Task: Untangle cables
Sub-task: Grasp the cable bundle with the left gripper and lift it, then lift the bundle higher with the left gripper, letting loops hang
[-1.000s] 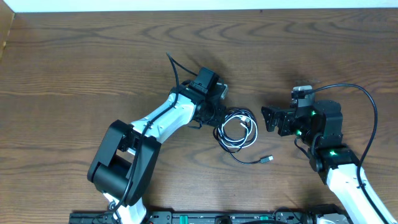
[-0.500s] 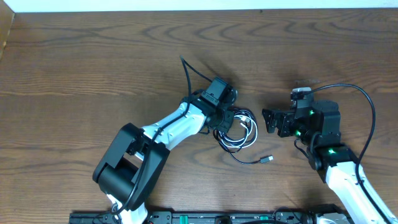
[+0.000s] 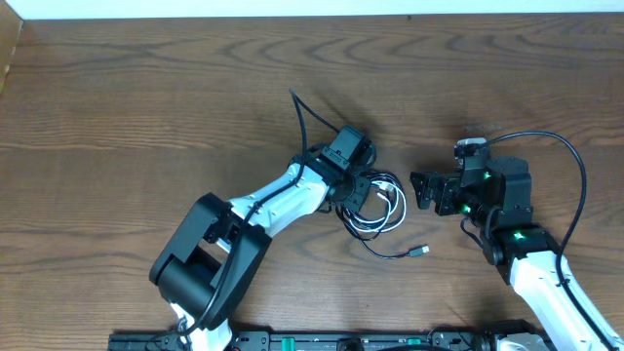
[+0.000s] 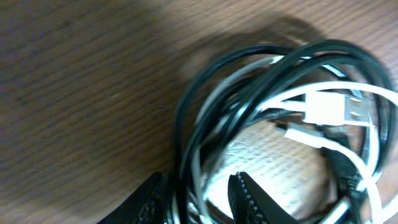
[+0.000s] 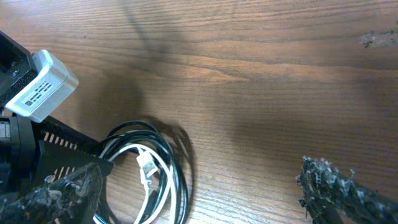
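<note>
You are only starting: cables [image 3: 375, 205] are lying coiled together mid-table, left gripper [image 4: 196, 196] is part open around strands at the coil's left edge, right gripper [image 3: 422, 188] is waiting wide nearby, empty.

You're looking at a matt, grained wooden table [image 3: 146, 88]. The black cable [image 4: 249, 109] has a glossy rubbery sheath; the white cable [image 4: 323, 109] looks like smooth plastic with a metal plug tip.
</note>
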Controlling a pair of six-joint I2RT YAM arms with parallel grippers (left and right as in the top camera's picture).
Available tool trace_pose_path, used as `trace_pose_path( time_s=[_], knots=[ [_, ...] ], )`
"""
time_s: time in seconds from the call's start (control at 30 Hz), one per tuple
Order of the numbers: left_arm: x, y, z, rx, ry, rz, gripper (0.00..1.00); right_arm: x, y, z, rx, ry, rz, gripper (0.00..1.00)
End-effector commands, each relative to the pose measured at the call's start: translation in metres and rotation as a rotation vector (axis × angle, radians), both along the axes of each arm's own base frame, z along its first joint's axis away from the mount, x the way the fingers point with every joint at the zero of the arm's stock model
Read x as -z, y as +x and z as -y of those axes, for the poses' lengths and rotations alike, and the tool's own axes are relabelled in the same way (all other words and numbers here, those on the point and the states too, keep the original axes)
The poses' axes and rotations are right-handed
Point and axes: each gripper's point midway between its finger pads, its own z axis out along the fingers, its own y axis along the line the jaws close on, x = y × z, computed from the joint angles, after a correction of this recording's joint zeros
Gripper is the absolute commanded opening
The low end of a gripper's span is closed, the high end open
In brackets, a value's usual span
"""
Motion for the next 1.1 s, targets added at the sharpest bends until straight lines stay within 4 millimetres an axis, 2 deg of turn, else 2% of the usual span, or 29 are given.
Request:
trace_pose_path(
  time_s=[0.0, 0.1, 0.13, 0.23, 0.33, 0.5, 0.63, 0.73, 0.9, 1.07],
  knots=[
    [0.020, 0.001, -0.019, -0.065, 0.103, -0.002, 0.36, -0.006, 0.004, 0.002, 0.008, -0.004, 0.015, 0.98],
    [0.021, 0.001, -0.020, -0.073, 0.107, -0.004, 0.33, -0.006, 0.004, 0.002, 0.008, -0.004, 0.015, 0.98],
    [0.020, 0.001, -0.020, -0.074, 0.106, -0.004, 0.29, -0.006, 0.004, 0.002, 0.008, -0.004, 0.015, 0.98],
    [0.020, 0.001, -0.020, -0.075, 0.105, -0.003, 0.08, -0.006, 0.005, 0.003, 0.011, -0.007, 0.015, 0.98],
    [0.012, 0.003, -0.018, -0.077, 0.091, 0.013, 0.07, -0.005, 0.006, 0.008, 0.034, -0.026, 0.018, 0.98],
    [-0.029, 0.014, -0.010, -0.080, 0.020, 0.097, 0.08, -0.004, 0.008, 0.010, 0.013, -0.077, 0.038, 0.98],
    [-0.061, 0.012, -0.008, -0.069, -0.028, 0.140, 0.07, -0.001, 0.001, -0.012, -0.138, -0.088, 0.056, 0.93],
    [-0.070, 0.002, -0.003, -0.039, -0.072, 0.108, 0.08, 0.001, -0.004, -0.027, -0.236, -0.079, 0.072, 0.88],
    [-0.072, -0.019, 0.009, 0.016, -0.146, 0.009, 0.07, 0.000, -0.009, -0.051, -0.416, -0.048, 0.129, 0.81],
    [-0.075, -0.034, 0.019, 0.068, -0.207, -0.056, 0.08, -0.003, -0.008, -0.063, -0.497, -0.022, 0.185, 0.78]
  ],
)
